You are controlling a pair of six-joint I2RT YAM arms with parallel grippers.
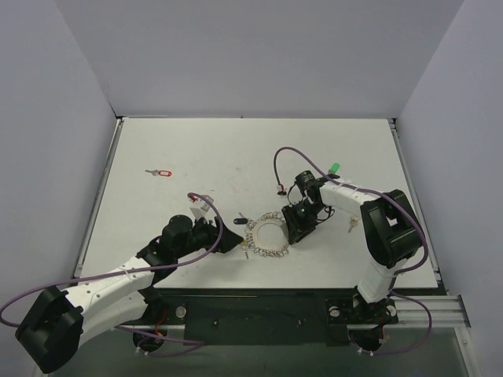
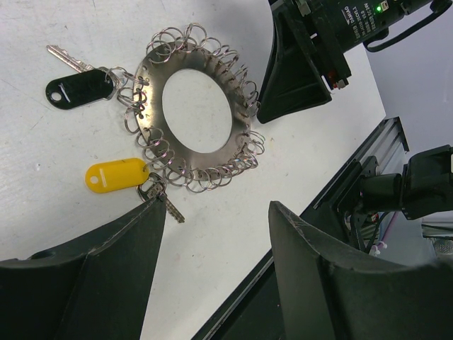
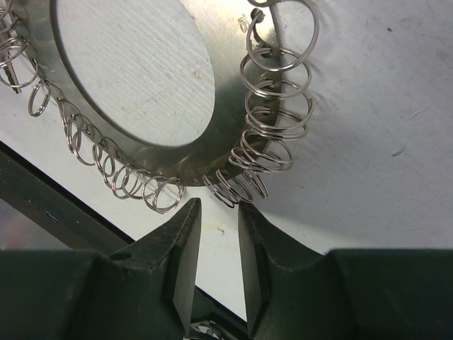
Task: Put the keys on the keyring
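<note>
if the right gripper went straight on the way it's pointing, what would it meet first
Probably the wire loops on the keyring rim, just ahead of the right gripper, its tips narrowly parted; depth is unclear, so the table could come first.

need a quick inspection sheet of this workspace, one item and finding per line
surface: white table, no spills seen
job's things: keyring at centre front; black-tagged key and yellow-tagged key at its rim, seemingly hooked on; red-tagged key and green-tagged key lying apart from it
clutter: nothing seen
grippers: left gripper open, hovering beside the keyring; right gripper with jaws narrowly apart at the rim's small rings, nothing between them
cables: purple cables loop off both arms
surroundings: pale walls on three sides; metal rail at the near edge
</note>
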